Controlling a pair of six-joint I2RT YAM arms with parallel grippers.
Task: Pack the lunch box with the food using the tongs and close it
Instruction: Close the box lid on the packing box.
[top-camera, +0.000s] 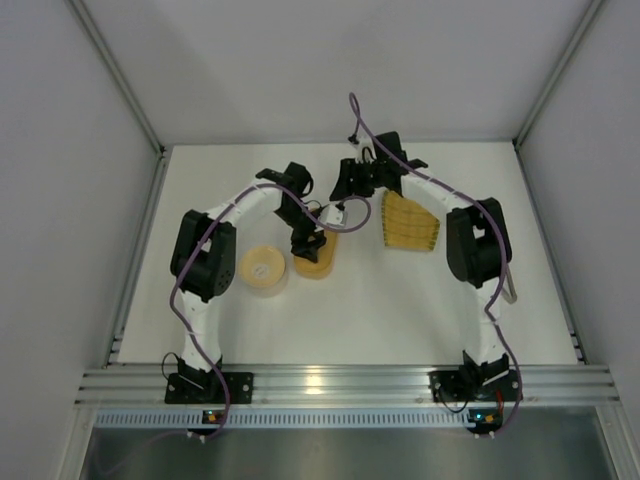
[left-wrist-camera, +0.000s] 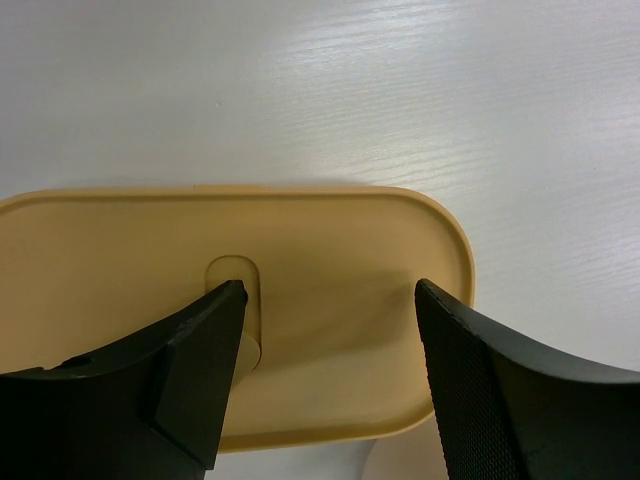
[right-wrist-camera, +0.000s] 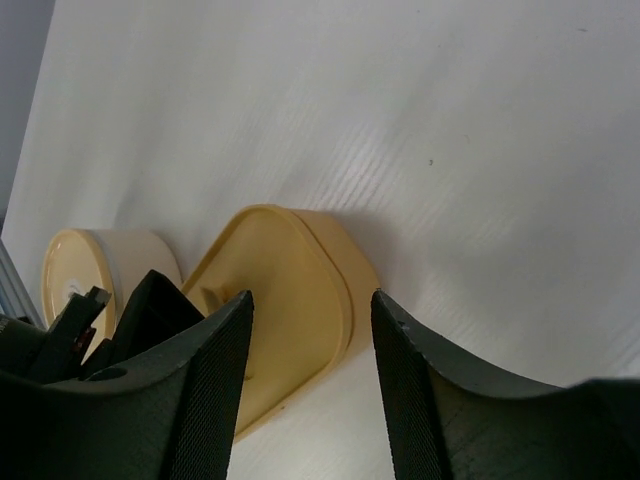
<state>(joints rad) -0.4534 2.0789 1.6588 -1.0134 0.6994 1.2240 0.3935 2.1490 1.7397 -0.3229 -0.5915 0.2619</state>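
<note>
Closed lunch box (top-camera: 318, 262) is sitting on the white table (top-camera: 400, 300), flat lid (left-wrist-camera: 330, 225) on. The round tin (top-camera: 263, 270) is standing just beside it on the left arm's side, and the yellow woven tray (top-camera: 410, 222) is lying on the other side. Left gripper (left-wrist-camera: 330, 300) is hanging right over the lid, fingers apart, gripping nothing; cannot tell if the tips are touching it. Right gripper (right-wrist-camera: 312, 305) is facing the box's rounded end from nearby, fingers apart, nothing between them.
</note>
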